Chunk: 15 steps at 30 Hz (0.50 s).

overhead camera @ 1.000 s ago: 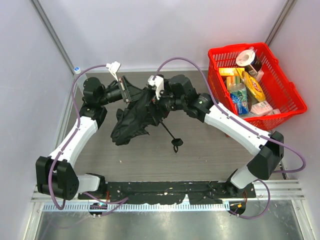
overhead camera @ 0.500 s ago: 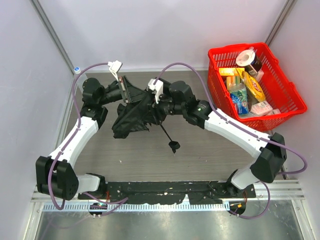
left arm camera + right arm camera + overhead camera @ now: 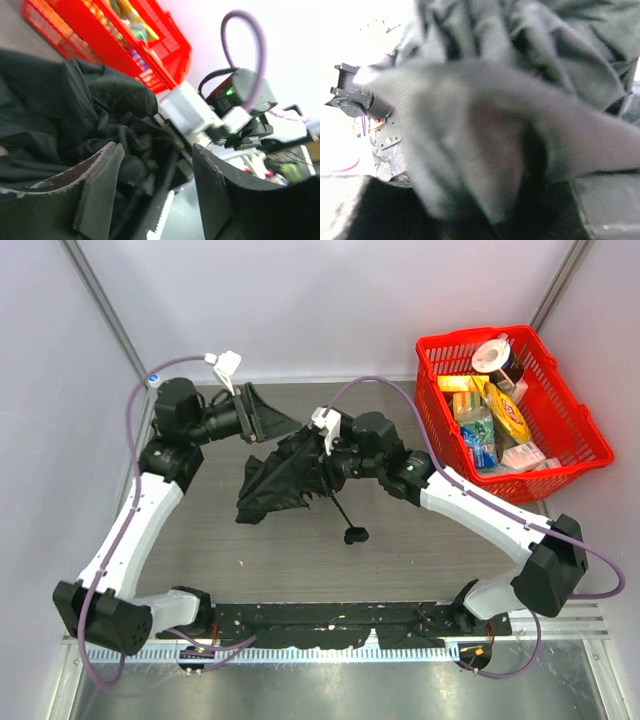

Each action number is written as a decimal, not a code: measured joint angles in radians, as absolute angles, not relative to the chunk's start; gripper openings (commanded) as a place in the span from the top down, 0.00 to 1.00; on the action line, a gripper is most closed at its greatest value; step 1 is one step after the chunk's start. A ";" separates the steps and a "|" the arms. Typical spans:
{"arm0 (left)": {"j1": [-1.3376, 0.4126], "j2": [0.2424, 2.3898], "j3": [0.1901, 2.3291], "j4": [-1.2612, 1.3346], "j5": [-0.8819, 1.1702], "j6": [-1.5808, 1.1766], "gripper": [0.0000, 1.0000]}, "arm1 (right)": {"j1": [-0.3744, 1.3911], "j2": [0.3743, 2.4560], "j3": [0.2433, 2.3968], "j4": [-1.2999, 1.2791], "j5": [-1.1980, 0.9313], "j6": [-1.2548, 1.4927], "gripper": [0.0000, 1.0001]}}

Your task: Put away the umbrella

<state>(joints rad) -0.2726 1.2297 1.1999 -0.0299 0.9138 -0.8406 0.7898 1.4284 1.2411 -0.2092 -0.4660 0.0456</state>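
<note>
- Left arm [image 3: 138, 525] runs up the left side of the table [image 3: 420, 540]. The left gripper [image 3: 274, 421] sits at about 10 o'clock, pointing toward 3 o'clock.
- Left gripper: fingers [image 3: 100, 187] stand well apart with nothing clamped. In the wrist view, black fabric shows through the gap and beyond it.
- From the top view I cannot tell whether the left fingertips touch the cloth. They are just beside its upper edge.
- Umbrella [image 3: 275, 480]: a crumpled black bundle at table centre, just toward 4 o'clock from the left gripper. Folds are loose and the canopy is not wrapped.
- A thin shaft [image 3: 342, 510] sticks out of the bundle toward 5 o'clock and ends in a small dark knob [image 3: 352, 535] low over the table.
- Right gripper [image 3: 318, 458]: buried in the bundle's right side and pointing toward 9 o'clock. Blurred fabric fills much of its wrist view, and the fingers are partly apart, most likely clamped on the cloth.
- Right arm [image 3: 480, 505] reaches in from 4 o'clock.
- Red basket [image 3: 585, 410] is at 2 o'clock, well apart from the umbrella, and holds packets, bottles and a tape roll [image 3: 490, 353].
</note>
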 measured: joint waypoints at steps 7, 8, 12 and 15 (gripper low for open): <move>-0.248 1.086 1.410 -0.401 0.477 -0.592 0.32 | 0.740 1.418 1.200 -0.254 -0.457 0.068 0.99; -0.247 1.060 1.416 -0.439 0.406 -0.565 0.33 | 0.731 1.418 1.206 -0.266 -0.435 0.068 0.99; -0.246 1.007 1.422 -0.547 0.230 -0.498 0.35 | 0.710 1.458 1.315 -0.376 -0.250 0.014 0.99; -0.247 0.991 1.410 -0.581 0.178 -0.473 0.35 | 0.691 1.598 1.566 -0.480 0.007 -0.100 0.99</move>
